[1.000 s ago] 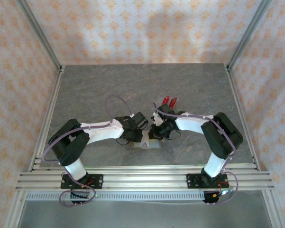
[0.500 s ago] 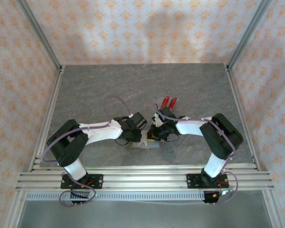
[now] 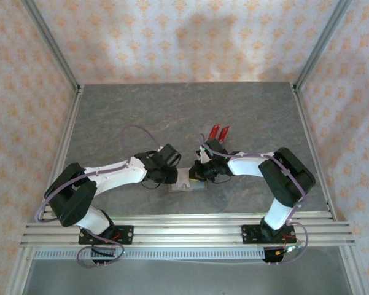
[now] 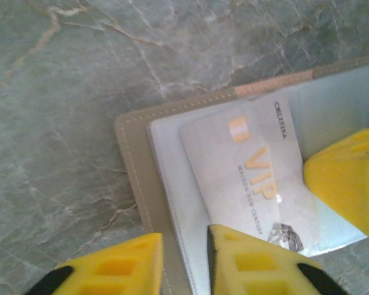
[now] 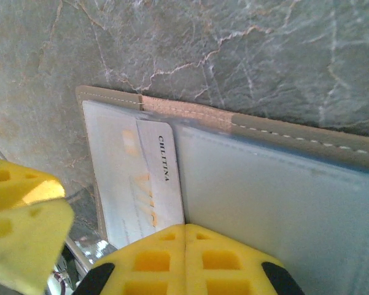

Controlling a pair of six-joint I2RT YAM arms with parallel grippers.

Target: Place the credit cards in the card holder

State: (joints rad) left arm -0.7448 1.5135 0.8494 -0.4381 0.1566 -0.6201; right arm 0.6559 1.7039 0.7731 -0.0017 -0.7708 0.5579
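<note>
Card holder [image 3: 187, 182]: lying open and flat on the surface [image 3: 141, 117], its light grey inside facing up.
Card in play [image 4: 252, 166]: a pale card printed VIP is sitting askew on the holder's inside, one corner pointing toward the holder's stitched edge. I cannot tell whether it is tucked under a sleeve.
Waiting cards [image 3: 219, 131]: two red ones are standing just beyond the holder's far side.
Risk, card: the skewed card is likely jamming at a pocket mouth if it is pushed as it lies. It needs squaring first.
Risk, holder: a sideways push from the shut tips is likely dragging the whole holder if the other arm is not pinning it.
Risk, collision: both sets of tips are working close together over the holder.
Arm pose: both arms are reaching inward, wrists tipping down, one from each side of the holder.
Left fingers [image 4: 245, 261]: standing slightly apart, with the holder's edge running into the gap. I cannot tell whether they are clamping it.
Right fingers [image 5: 221, 258]: pressing shut on nothing, tips bearing on the card.
</note>
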